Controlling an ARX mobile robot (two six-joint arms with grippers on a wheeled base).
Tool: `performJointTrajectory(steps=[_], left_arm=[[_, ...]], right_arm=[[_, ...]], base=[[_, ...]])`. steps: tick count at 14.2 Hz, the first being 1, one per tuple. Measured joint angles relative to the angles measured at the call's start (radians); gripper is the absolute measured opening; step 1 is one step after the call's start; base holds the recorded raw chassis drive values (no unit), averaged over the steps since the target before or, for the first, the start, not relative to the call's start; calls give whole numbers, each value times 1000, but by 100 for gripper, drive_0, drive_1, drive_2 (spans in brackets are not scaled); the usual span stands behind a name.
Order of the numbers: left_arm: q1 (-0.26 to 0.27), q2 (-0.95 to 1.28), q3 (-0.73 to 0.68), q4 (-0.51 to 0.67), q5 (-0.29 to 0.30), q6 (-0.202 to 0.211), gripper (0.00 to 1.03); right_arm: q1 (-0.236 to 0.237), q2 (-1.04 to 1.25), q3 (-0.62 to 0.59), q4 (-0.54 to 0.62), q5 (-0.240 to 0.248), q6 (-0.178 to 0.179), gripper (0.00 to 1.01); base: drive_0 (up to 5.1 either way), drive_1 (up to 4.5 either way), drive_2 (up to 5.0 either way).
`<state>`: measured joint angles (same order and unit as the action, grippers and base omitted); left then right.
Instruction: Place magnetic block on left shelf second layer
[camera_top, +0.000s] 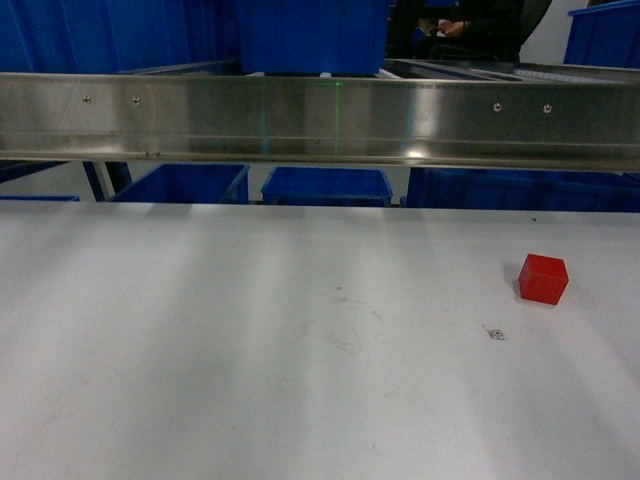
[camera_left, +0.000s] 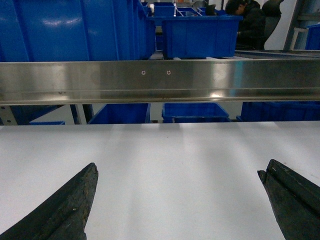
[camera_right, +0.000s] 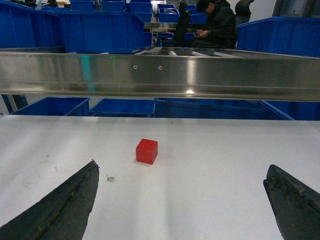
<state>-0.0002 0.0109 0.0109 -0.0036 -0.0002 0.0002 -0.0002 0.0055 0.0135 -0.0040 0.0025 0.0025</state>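
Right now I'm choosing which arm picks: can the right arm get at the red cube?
Probably yes. The red cube sits alone on the white table, ahead of the open right tool, with nothing between them; only a tiny tag lies nearby.

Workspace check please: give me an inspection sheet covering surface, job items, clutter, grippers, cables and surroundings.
Surface: white table, faint scuffs near the middle.
Job's things: red block resting on the table at right, untouched; steel shelf rail spans the view beyond the table, with a blue crate on the rack above it.
Clutter: small printed tag near the block.
Grippers: left gripper open over bare table; right gripper open, block ahead of it, left of centre.
Cables: nothing seen.
Surroundings: more blue crates behind; seated person in the background.
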Motion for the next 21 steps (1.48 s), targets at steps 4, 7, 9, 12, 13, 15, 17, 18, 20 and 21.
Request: performJointTrajectory(steps=[4, 7, 9, 12, 13, 15, 17, 18, 20, 21], left_arm=[[0, 0, 0, 0, 0, 0, 98], [0, 0, 0, 0, 0, 0, 98], [0, 0, 0, 0, 0, 0, 98], [0, 0, 0, 0, 0, 0, 98], [0, 0, 0, 0, 0, 0, 98], [0, 0, 0, 0, 0, 0, 98], [0, 0, 0, 0, 0, 0, 98], [0, 0, 0, 0, 0, 0, 98], [0, 0, 0, 0, 0, 0, 98], [0, 0, 0, 0, 0, 0, 98]], right_arm=[[0, 0, 0, 0, 0, 0, 98], [0, 0, 0, 0, 0, 0, 98], [0, 0, 0, 0, 0, 0, 98], [0, 0, 0, 0, 0, 0, 98], [0, 1, 0, 2, 0, 0, 98], [102, 283, 71, 197, 90, 54, 98], [200, 593, 209, 360, 124, 120, 98], [224, 786, 311, 425, 138, 150, 98], [228, 1128, 520, 379, 165, 209, 98], [227, 1303, 632, 314, 183, 233, 98]], base=[[0, 0, 0], [0, 0, 0], [0, 0, 0], [0, 0, 0], [0, 0, 0], [0, 0, 0], [0, 0, 0], [0, 0, 0], [0, 0, 0], [0, 0, 0]])
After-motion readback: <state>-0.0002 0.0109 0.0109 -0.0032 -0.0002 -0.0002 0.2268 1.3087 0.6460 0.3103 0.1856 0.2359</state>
